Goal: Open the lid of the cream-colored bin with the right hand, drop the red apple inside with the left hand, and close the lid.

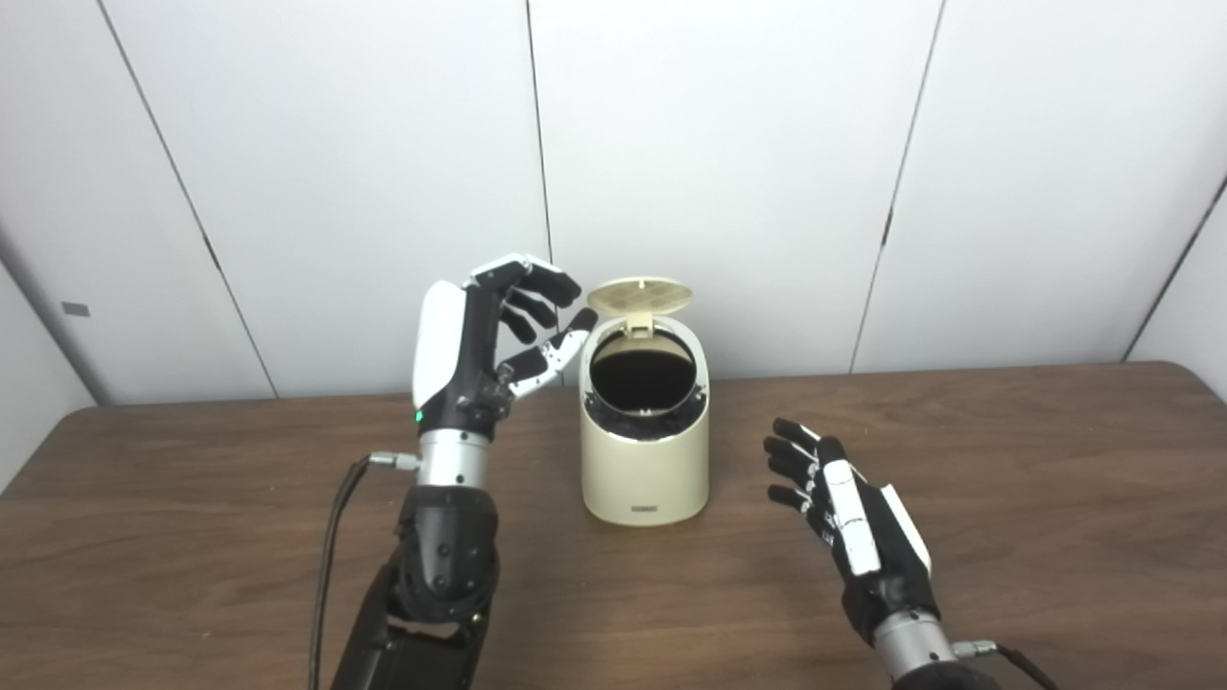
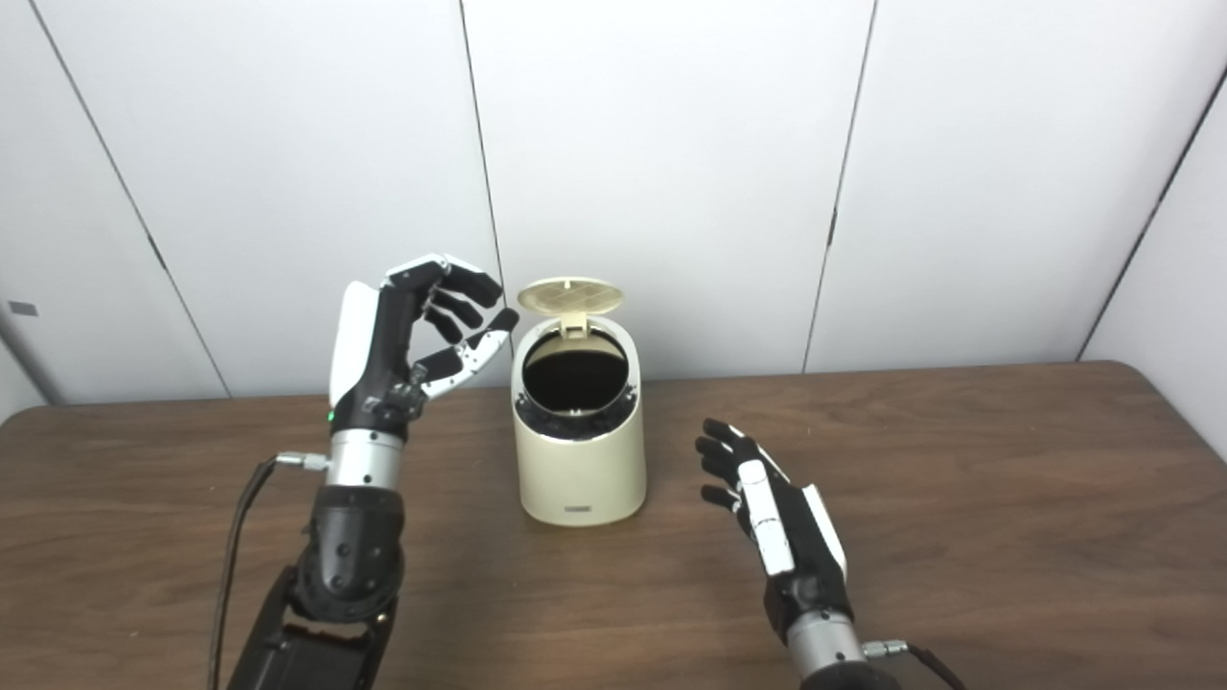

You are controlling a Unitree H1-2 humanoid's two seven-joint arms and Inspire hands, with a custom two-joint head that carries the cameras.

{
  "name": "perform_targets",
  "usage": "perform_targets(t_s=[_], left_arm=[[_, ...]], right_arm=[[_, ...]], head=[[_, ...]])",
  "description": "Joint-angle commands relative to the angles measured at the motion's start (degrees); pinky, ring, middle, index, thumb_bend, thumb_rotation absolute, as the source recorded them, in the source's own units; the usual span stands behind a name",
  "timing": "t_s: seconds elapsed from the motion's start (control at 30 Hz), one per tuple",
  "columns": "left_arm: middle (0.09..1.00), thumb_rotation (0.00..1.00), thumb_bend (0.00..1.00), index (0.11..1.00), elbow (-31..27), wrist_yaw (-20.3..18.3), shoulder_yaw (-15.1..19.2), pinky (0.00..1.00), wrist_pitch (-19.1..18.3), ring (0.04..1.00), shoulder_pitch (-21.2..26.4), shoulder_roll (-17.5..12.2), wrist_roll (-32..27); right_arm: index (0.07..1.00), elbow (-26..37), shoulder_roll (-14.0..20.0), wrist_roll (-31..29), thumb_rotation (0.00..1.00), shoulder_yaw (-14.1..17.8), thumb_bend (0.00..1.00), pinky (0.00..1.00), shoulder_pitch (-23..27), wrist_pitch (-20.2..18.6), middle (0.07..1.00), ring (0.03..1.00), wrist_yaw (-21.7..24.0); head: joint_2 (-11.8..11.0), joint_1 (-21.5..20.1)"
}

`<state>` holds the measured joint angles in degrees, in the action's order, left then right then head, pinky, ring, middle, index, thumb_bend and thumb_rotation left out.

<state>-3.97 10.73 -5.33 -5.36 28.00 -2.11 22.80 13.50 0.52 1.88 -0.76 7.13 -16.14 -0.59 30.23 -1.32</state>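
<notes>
On the brown wooden table (image 1: 1007, 460) stands the cream-colored bin (image 1: 644, 460), its round lid (image 1: 640, 295) tipped up at the back and its dark mouth exposed. Just left of the bin's rim, the left hand (image 1: 494, 335) is raised upright, fingers loosely curled and apart, holding nothing. Right of the bin and lower, the right hand (image 1: 848, 508) hovers with fingers spread, empty. No apple shows; the bin's interior is too dark to read.

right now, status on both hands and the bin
Left hand open, raised beside cream-colored plastic bin. Right hand open, low over table. Lid up. No apple visible; nothing in the way.
</notes>
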Motion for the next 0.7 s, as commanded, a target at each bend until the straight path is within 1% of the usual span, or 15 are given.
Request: perform_targets(t_s=[0.0,0.03,0.1,0.13,0.2,0.23,0.27,0.33,0.37,0.4,0.43,0.5,0.53,0.57,0.67], left_arm=[[0.517,0.00,0.50,0.499,-4.33,-3.62,1.75,0.38,-2.70,0.433,-0.57,-1.67,-3.79],[0.512,0.00,0.50,0.501,-6.24,-4.78,2.59,0.39,-3.75,0.433,-1.94,-2.09,-5.15],[0.499,0.00,0.51,0.496,-9.77,-6.21,3.99,0.41,-5.35,0.493,-5.06,-2.78,-6.92],[0.553,0.05,0.51,0.496,-11.47,-6.86,4.71,0.44,-6.44,0.514,-6.69,-2.96,-7.89],[0.594,0.08,0.50,0.497,-14.04,-7.98,6.53,0.48,-8.10,0.544,-9.85,-2.68,-11.47],[0.635,0.28,0.54,0.607,-14.75,-8.38,7.15,0.53,-8.21,0.584,-10.98,-2.56,-12.93],[0.649,0.34,0.55,0.645,-15.15,-8.97,8.02,0.54,-7.17,0.598,-12.79,-2.43,-15.53],[0.731,0.44,0.52,0.747,-15.20,-9.89,9.06,0.62,-5.21,0.690,-15.48,-2.31,-19.09],[0.744,0.46,0.51,0.764,-14.84,-10.30,9.48,0.63,-4.20,0.705,-17.00,-2.34,-20.37],[0.774,0.51,0.51,0.799,-14.35,-10.54,9.65,0.67,-3.37,0.737,-18.26,-2.39,-21.06],[0.812,0.58,0.51,0.840,-14.02,-10.64,9.70,0.72,-2.81,0.775,-19.05,-2.41,-21.46],[0.842,0.63,0.52,0.873,-12.79,-10.68,9.38,0.76,-1.50,0.808,-20.71,-2.50,-21.46],[0.887,0.70,0.54,0.915,-12.22,-10.68,9.23,0.81,-1.00,0.858,-21.31,-2.51,-21.34],[0.902,0.73,0.55,0.929,-11.33,-10.66,8.98,0.83,-0.33,0.876,-22.22,-2.49,-21.01],[0.967,0.85,0.57,0.979,-9.62,-10.65,8.54,0.93,0.85,0.946,-24.35,-1.75,-21.35]], right_arm=[[0.865,1.26,0.38,0.26,1.00,0.43,0.54,0.79,1.46,3.17,0.873,0.874,-0.17],[0.871,0.92,0.60,0.41,1.00,0.63,0.55,0.80,1.57,3.98,0.884,0.889,-0.38],[0.884,-0.01,1.40,1.33,1.00,0.80,0.53,0.82,2.07,6.46,0.900,0.909,-0.71],[0.893,-0.70,1.85,1.68,1.00,0.99,0.53,0.84,2.48,7.66,0.911,0.924,-0.80],[0.906,-1.97,2.91,2.29,1.00,1.34,0.56,0.86,3.64,9.41,0.928,0.941,-0.74],[0.911,-2.36,3.34,2.51,1.00,1.43,0.56,0.87,4.12,9.90,0.935,0.944,-0.70],[0.912,-2.56,3.98,2.97,1.00,1.39,0.56,0.87,5.07,9.73,0.938,0.945,-0.60],[0.911,-3.04,5.15,4.07,1.00,1.19,0.60,0.91,6.71,9.60,0.952,0.954,-0.48],[0.911,-3.24,5.71,4.99,1.00,0.98,0.61,0.91,7.86,9.63,0.954,0.956,-0.57],[0.905,-3.25,6.17,6.17,1.00,0.68,0.61,0.90,8.95,9.34,0.951,0.951,-0.73],[0.898,-3.23,6.47,6.94,1.00,0.51,0.61,0.88,9.65,9.11,0.944,0.939,-0.82],[0.894,-2.85,7.21,9.51,1.00,-0.27,0.60,0.86,11.47,7.90,0.941,0.929,-0.92],[0.894,-2.70,7.52,10.74,1.00,-0.68,0.58,0.85,12.24,7.47,0.952,0.928,-0.95],[0.894,-2.64,7.90,12.36,1.00,-1.26,0.58,0.85,13.42,6.89,0.956,0.928,-0.90],[0.883,-2.91,8.68,16.38,1.00,-2.76,0.58,0.89,17.02,4.99,0.967,0.948,-0.59]], head=[[0.09,0.09],[0.09,0.08],[0.22,0.17],[0.12,-0.04],[0.10,-0.25],[0.16,-0.26],[0.19,-0.21],[0.29,0.03],[0.27,0.39],[0.23,0.65],[0.26,0.83],[0.27,0.89],[0.27,0.89],[0.32,0.64],[0.39,0.42]])
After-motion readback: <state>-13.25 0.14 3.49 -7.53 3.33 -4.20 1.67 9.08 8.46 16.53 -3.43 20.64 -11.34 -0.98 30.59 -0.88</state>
